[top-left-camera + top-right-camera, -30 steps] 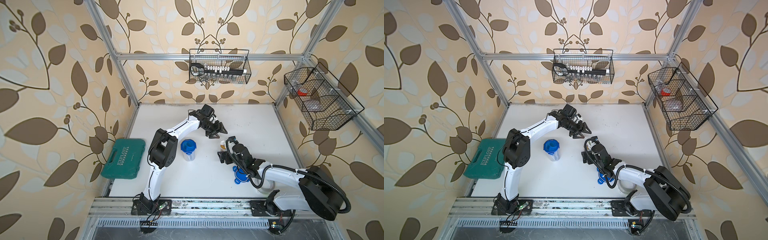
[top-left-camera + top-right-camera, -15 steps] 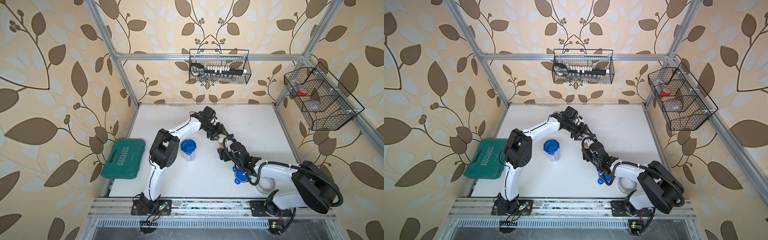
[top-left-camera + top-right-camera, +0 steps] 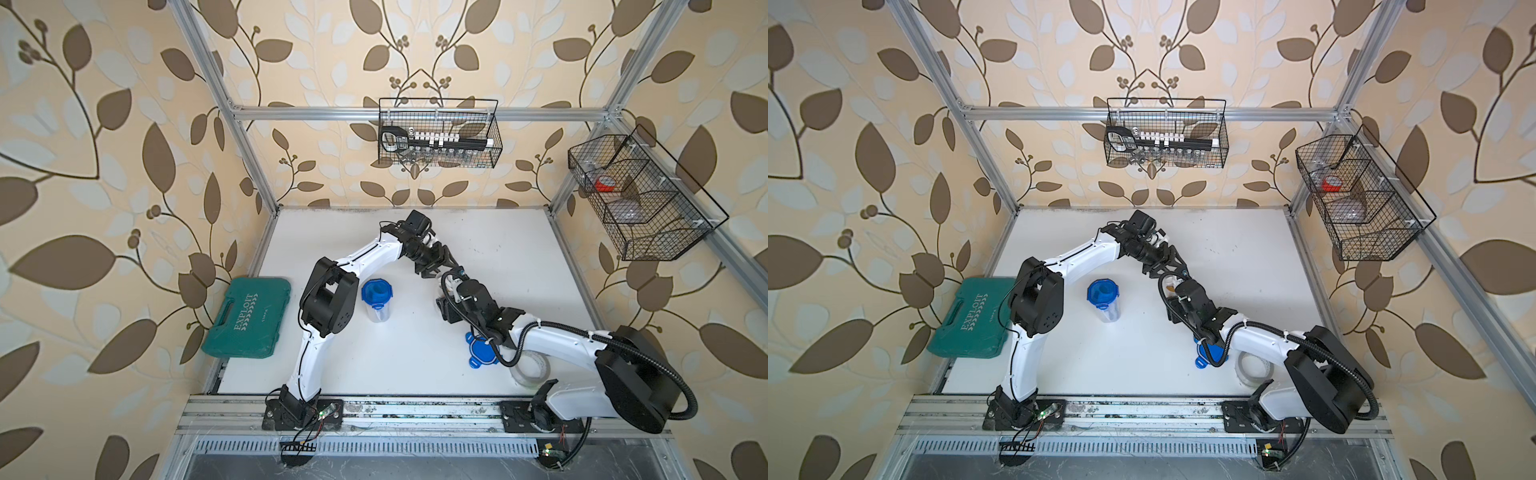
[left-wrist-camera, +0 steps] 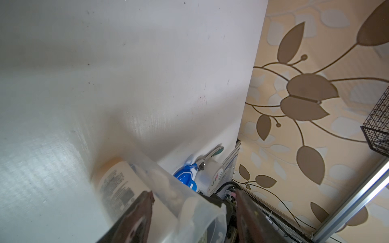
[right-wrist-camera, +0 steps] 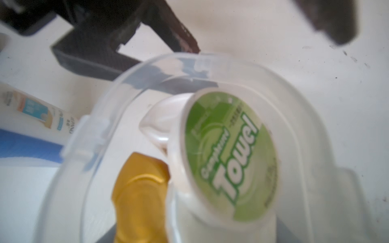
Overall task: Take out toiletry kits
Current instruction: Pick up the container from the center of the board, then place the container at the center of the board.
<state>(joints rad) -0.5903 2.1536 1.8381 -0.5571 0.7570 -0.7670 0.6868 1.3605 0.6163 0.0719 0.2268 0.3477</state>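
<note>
Two arms: both reach over the middle of the white tabletop (image 3: 511, 257) and meet gripper to gripper at one open jar.
Left gripper (image 4: 193, 193): part open at the mouth of the open clear plastic jar (image 4: 195, 218). In the left wrist view a dark finger (image 4: 136, 212) sits on each side of the jar's wall.
Right gripper (image 3: 449, 286): right at the jar's mouth. It has closed on something, most likely the jar.
Round green-white disc (image 5: 229, 155): inside the open jar, printed "Towel", with its face tilted up toward the right wrist camera.
Orange-yellow bottle cap (image 5: 141, 195): inside the same jar, touching the disc's edge. The bottle's body is hidden.
White printed tube (image 5: 35, 111): outside the jar, lying on the tabletop just beside its rim.
Second clear plastic jar (image 3: 377, 311): upright between the left arm's elbow and the two grippers, closed by a blue four-tabbed lid (image 3: 376, 291). Its contents cannot be made out.
Loose blue four-tabbed lid (image 3: 482, 353): flat on the tabletop under the right arm, beside a clear tape roll (image 3: 534, 370).
Green plastic case (image 3: 249, 318): off the tabletop's left edge, lettered EXPLOIT.
Black wire baskets: one on the back wall (image 3: 438, 133), one on the right wall (image 3: 648, 199).
</note>
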